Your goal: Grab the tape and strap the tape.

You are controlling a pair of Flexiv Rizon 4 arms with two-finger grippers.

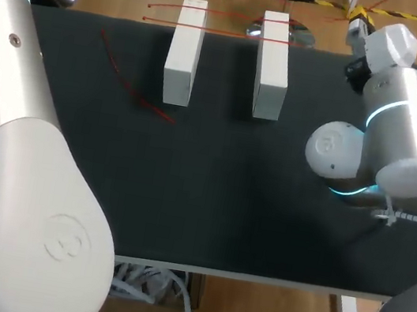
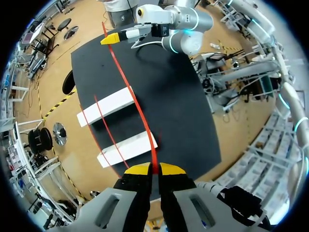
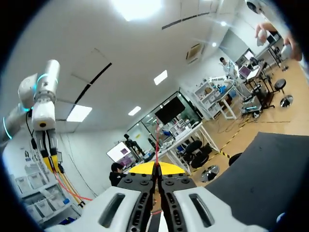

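**Two grippers hold a long red tape over two white blocks**

The red tape (image 2: 153, 153) is very thin and long, like a bright red string. It looks shiny and smooth. It runs in a soft curve, not a straight line.

The left gripper (image 2: 154, 169) has its two yellow tips pressed close together. One end of the tape is pinched between them. From there the tape goes out over both white blocks and across the black table (image 1: 210, 196). In the left wrist view, its far end reaches the yellow tip of the other arm's gripper.

The right gripper (image 3: 155, 169) also has its tips squeezed tight, with a bit of the red tape caught between them. A thin red line sticks up out of the tips. In the head view this gripper sits up high, past the far right corner of the table.

The near white block (image 2: 128, 150) and the far white block (image 2: 106, 106) lie side by side on the table with a gap between them. They are long and plain.

Two more red strips lie across the tops of both blocks.

Another red strip (image 1: 134, 96) lies bent on the table, to the left of the blocks. Nothing is touching it.
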